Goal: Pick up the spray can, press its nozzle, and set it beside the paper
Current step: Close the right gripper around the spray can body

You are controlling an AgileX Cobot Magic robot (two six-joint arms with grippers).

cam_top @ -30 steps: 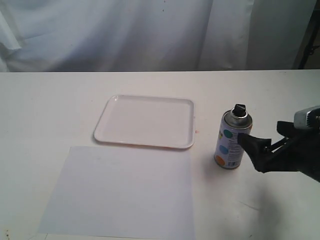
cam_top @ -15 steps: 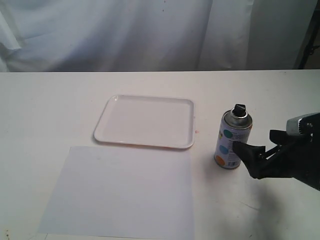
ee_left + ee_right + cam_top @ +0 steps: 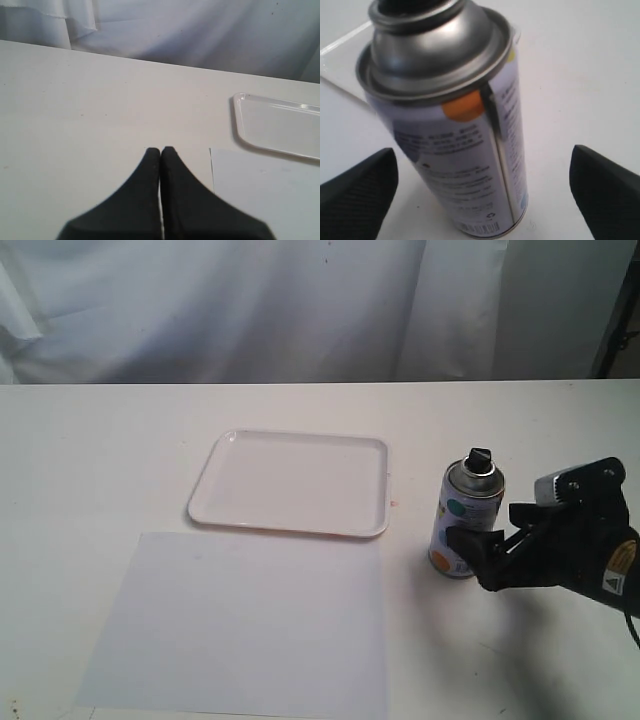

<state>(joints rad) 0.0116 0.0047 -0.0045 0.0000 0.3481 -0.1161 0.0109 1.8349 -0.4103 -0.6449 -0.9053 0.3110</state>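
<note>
A: What's resting on your white table [image 3: 100, 460]?
B: You've a white rimmed tray [image 3: 300, 480] there. The paper [image 3: 240, 625] lies flat just in front of the tray; the spray can [image 3: 465, 510] stands upright to the tray's right.

Spray can [image 3: 466, 502]: lower right side is hidden by right gripper [image 3: 485, 532], centre-right of exterior view. Nozzle [image 3: 415, 4]: is cropped in right wrist view.
</note>
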